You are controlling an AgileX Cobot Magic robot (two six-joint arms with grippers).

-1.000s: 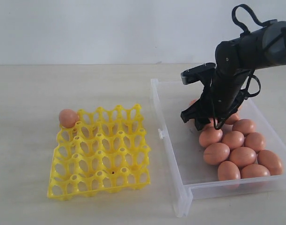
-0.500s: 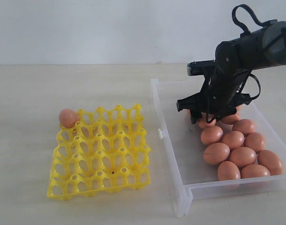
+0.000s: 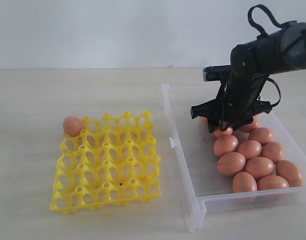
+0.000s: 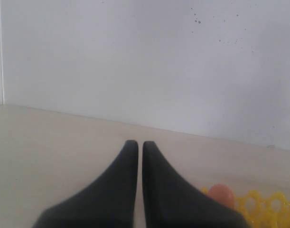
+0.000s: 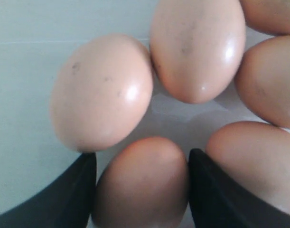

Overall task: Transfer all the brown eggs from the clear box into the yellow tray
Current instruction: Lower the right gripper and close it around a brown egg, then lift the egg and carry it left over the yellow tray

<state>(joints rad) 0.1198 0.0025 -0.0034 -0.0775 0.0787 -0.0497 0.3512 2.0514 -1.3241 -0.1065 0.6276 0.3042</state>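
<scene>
Nine brown eggs (image 3: 249, 149) are seen whole in the clear box (image 3: 198, 165), bunched toward its right and near sides. At least two more are partly hidden behind the right gripper (image 3: 224, 127). The box is set on a pale table (image 3: 67, 90), to the right of the yellow tray (image 3: 107, 165) and apart from it. A lone egg (image 3: 73, 126) is seated in the tray's far left corner cup.

Right gripper (image 5: 142, 161): lowered into the box at the far end of the cluster, with its fingers (image 5: 69, 194) about half open. A flanked egg (image 5: 140, 185) is enclosed between them, and both fingers lie close against its sides. Whether it is actually pinched cannot be told. Other eggs are crowded around it.

Left gripper (image 4: 136, 145): held well above the table, with the fingers drawn together to a thin slit and nothing between them. A corner of the tray (image 4: 263, 204) and the lone egg (image 4: 221, 194) are seen just beyond.
</scene>
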